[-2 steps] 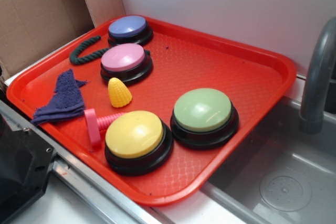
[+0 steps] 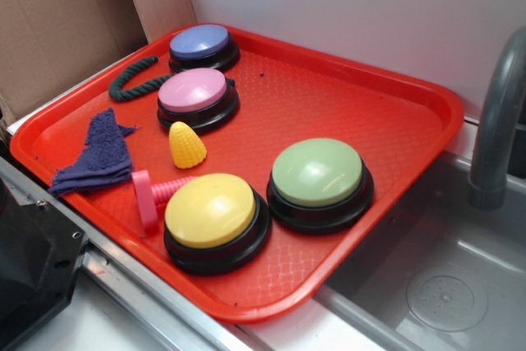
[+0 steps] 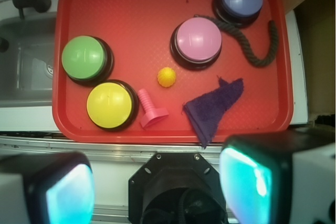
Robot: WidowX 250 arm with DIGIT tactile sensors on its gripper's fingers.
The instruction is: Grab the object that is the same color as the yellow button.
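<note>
The gripper (image 3: 157, 192) is being held spread and empty above the tray's near edge (image 3: 173, 136), while beyond it the yellow corn toy (image 3: 166, 76) is being left standing upright between the pink bolt (image 3: 150, 110) and the pink button (image 3: 198, 40), near the yellow button (image 3: 109, 105).

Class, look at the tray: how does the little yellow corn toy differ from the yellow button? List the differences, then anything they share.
Size: the corn toy is far smaller than the yellow button.
Shape: the corn toy is a bumpy cone standing upright; the yellow button is a smooth, low dome.
Build: the yellow button sits on a black round base; the corn toy has none.
Shared: both are yellow and rest on the red tray.
</note>
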